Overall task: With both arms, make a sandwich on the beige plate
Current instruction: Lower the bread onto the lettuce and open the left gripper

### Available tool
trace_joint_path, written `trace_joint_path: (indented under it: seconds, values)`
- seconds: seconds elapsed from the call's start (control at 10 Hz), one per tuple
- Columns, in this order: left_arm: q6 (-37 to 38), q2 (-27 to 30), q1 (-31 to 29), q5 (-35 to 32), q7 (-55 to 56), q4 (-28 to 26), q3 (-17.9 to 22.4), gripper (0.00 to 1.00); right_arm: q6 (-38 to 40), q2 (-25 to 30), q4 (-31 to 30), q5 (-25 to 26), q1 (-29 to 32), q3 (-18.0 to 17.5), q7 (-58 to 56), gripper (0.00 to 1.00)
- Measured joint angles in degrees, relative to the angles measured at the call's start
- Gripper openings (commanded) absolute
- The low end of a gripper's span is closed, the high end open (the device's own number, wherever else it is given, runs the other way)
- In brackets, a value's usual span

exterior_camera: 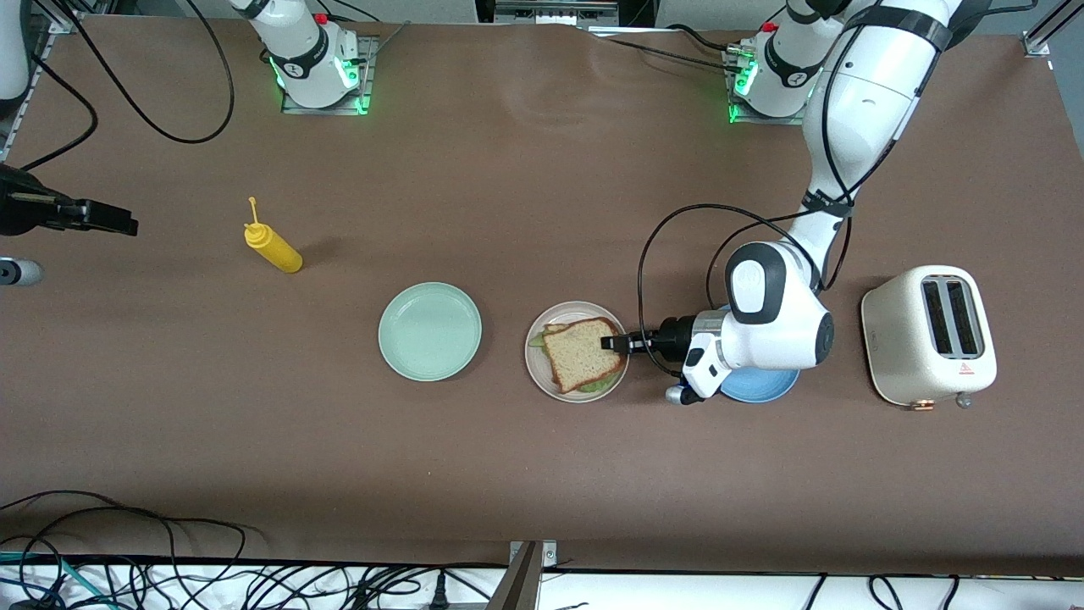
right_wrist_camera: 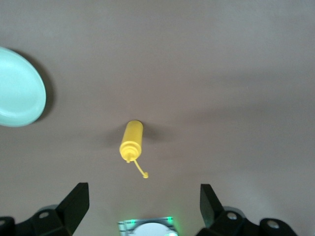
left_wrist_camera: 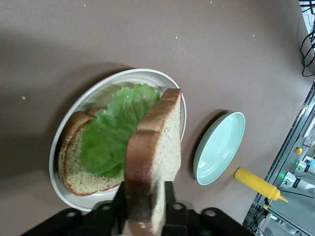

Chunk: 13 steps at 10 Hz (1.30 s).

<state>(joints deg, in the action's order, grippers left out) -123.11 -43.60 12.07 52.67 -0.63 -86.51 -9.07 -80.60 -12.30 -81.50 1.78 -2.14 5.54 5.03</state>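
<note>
- The brown table (exterior_camera: 542, 474) carried everything, with both arm bases along its twelve o'clock edge
- The left arm (exterior_camera: 855, 110) reached down from its base and bent low over the blue plate (exterior_camera: 762, 385), most of which it hid
- The cream toaster (exterior_camera: 929, 335) stood at three o'clock from the blue plate, at the left arm's end of the table
- The mint green plate (exterior_camera: 429, 330) lay bare at nine o'clock from the beige plate (exterior_camera: 536, 360), just beside it
- The beige plate sat near the table's middle, at nine o'clock from the blue plate, and held the sandwich (exterior_camera: 583, 353)
- The sandwich lay on the beige plate: a bottom slice (left_wrist_camera: 74, 167), a lettuce leaf (left_wrist_camera: 115, 132) over it, and the top bread slice (left_wrist_camera: 155, 147) uppermost
- The left gripper (exterior_camera: 611, 343) was at the beige plate's three o'clock rim, its jaws closed on the edge of the top bread slice, one finger against each face
- The yellow mustard bottle (exterior_camera: 273, 246) stood upright at ten o'clock from the mint green plate, well apart
- The right gripper (right_wrist_camera: 142, 189) waited in the air over the table's nine o'clock edge, jaws wide apart and holding nothing
</note>
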Motion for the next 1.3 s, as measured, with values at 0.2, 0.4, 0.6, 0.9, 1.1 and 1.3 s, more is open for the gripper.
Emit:
trace_joint_path:
  seconds: [0.2,0.4,0.6,0.9,1.1,1.3]
  values:
    - [0.0,-0.5,0.0,0.0,0.0,0.0,0.0,1.0,-4.1,2.0,-4.5,0.0,-0.8,0.0,3.3,1.0]
    - [0.0,-0.7,-0.1,0.0,0.0,0.0,0.1,1.0,-6.4,4.0,-7.5,0.1,-0.7,1.1,3.7,1.0]
    - [0.0,-0.8,-0.1,0.0,-0.1,0.0,0.1,1.0,-6.3,4.7,-8.2,-0.8,-0.6,2.2,3.6,1.0]
    - [-0.1,-0.7,-0.1,0.0,-0.1,0.5,0.3,1.0,-5.2,4.7,-8.5,-1.3,-1.7,1.9,3.7,1.0]
    - [0.5,1.3,-0.4,-0.8,-0.3,1.4,3.8,1.0,-6.1,4.7,-8.8,-1.3,-3.1,1.7,3.9,1.0]
    - [5.6,6.5,-1.8,-7.7,-0.8,1.4,7.4,1.0,-6.7,4.7,-9.3,-1.3,-4.0,1.7,3.9,1.0]
